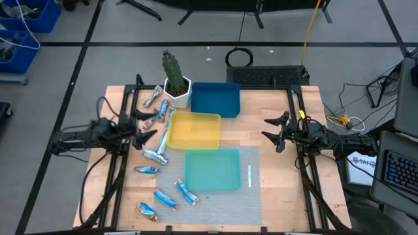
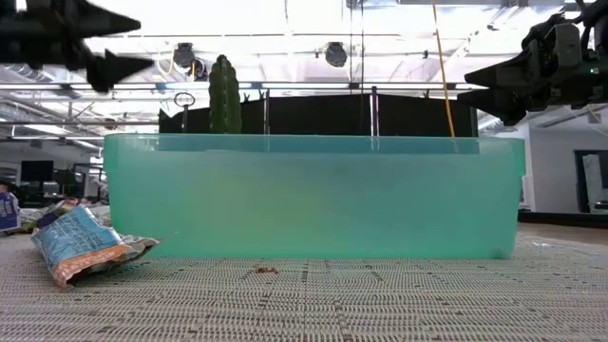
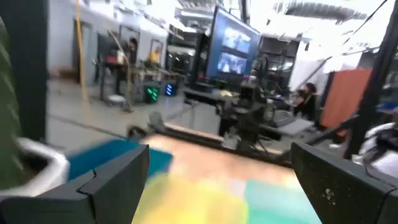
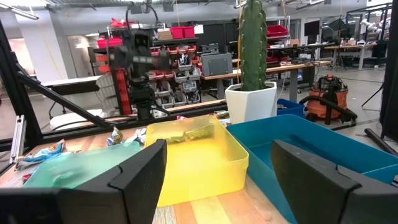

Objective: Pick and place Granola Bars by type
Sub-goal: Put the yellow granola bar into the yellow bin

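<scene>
- My left gripper (image 1: 145,124) hangs above the table's left side with its fingers spread wide and nothing between them; it points toward the trays.
- The bars (image 1: 157,155) lie scattered down the left side of the table, all on the left arm's side, none in a tray that I can make out from above.
- Nearest to the left gripper are the bar lying just below it at the yellow tray's (image 1: 194,130) lower left corner, and the pair (image 1: 162,112) just above it, between the gripper and the cactus pot (image 1: 177,91).
- That nearest bar lies with its long axis running roughly across the table, tilted a little; I judge the fingers would need to close across its short width.
- Further bars (image 1: 185,192) lie toward the front edge, left of the teal tray (image 1: 212,170), each at its own angle; one shows in the low view (image 2: 84,247) on the mat, crumpled, apart from the teal wall.
- The right gripper (image 1: 277,132) waits over the right side, fingers also open and empty, well apart from every bar, with the trays between it and them.
- So the left arm is plainly the nearer one for any pick.
- Room: the bars by the pot are crowded by the pot and the yellow tray's wall; the front ones have open mat around them.
- The blue tray (image 1: 216,98) sits behind the yellow one, beside the pot.
</scene>
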